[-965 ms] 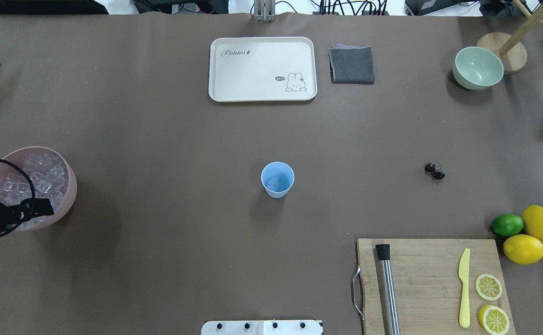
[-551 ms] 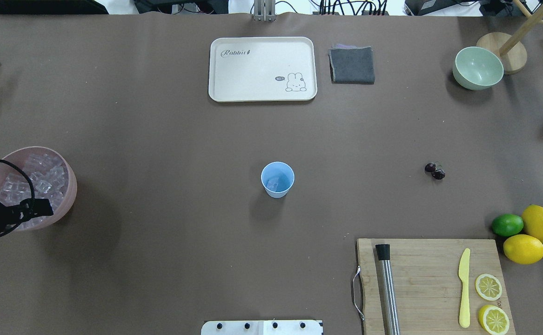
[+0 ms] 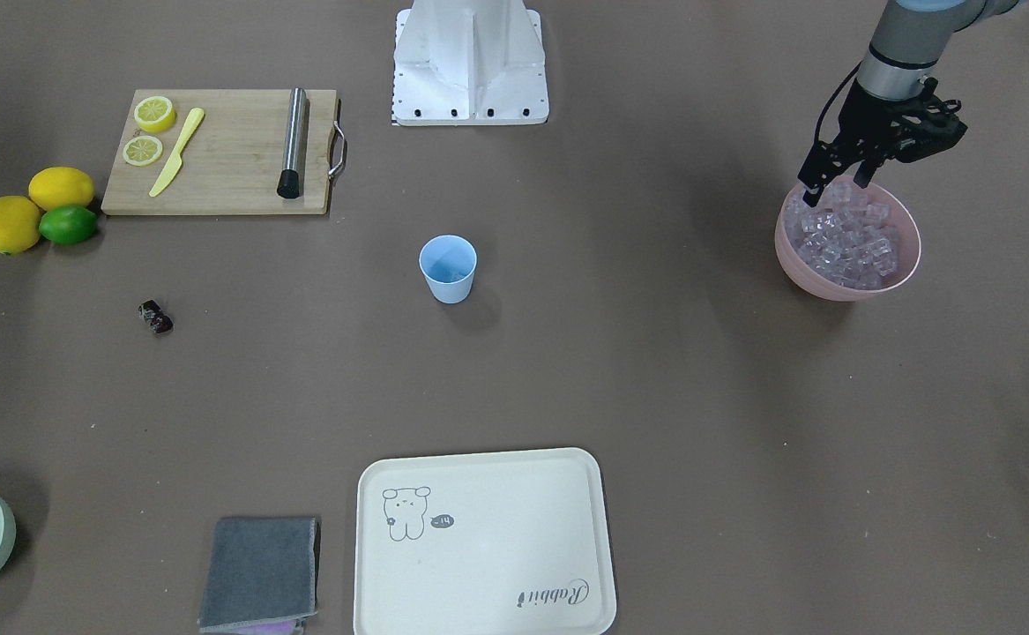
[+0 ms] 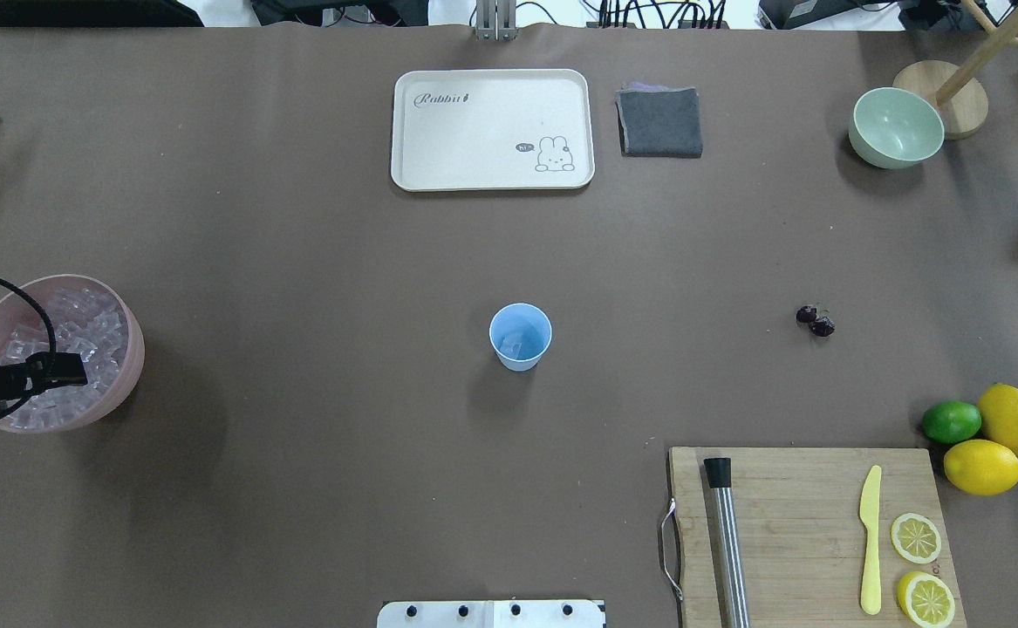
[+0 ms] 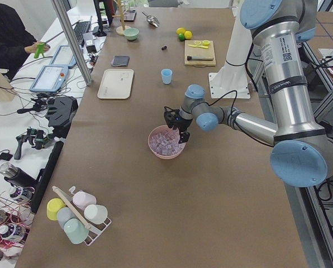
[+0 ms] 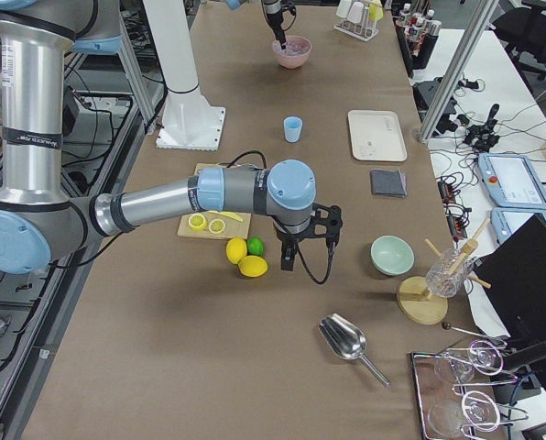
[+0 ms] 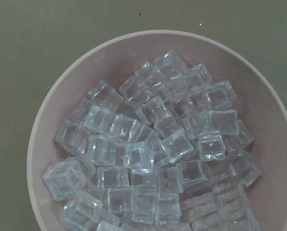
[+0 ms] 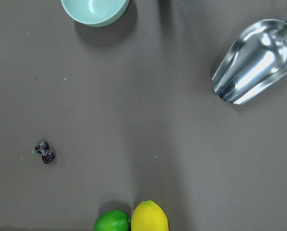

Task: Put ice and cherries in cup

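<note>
The light blue cup (image 4: pixel 520 336) stands upright mid-table with one clear cube in it. Many cubes of ice (image 7: pixel 158 154) fill the pink bowl (image 4: pixel 131 362) at the table's left end. My left gripper (image 3: pixel 834 187) hangs just above that ice, by the bowl's near rim, open, with nothing between its fingers. The cherries (image 4: pixel 815 320) lie on the bare table to the right of the cup, and they show small in the right wrist view (image 8: pixel 45 152). My right gripper (image 6: pixel 300 252) shows only in the exterior right view, near the lemons; it is open and empty.
A cutting board (image 4: pixel 805 532) carries a steel muddler, a yellow knife and lemon slices. Two lemons and a lime (image 4: pixel 951 421) sit beside it. At the far side are a cream tray (image 4: pixel 491 129), a grey cloth (image 4: pixel 659 122) and a green bowl (image 4: pixel 896 127). A metal scoop (image 8: pixel 254 62) lies at the right.
My left gripper has barely moved and is still over the pink bowl's ice. Cup and cherries have not moved.
</note>
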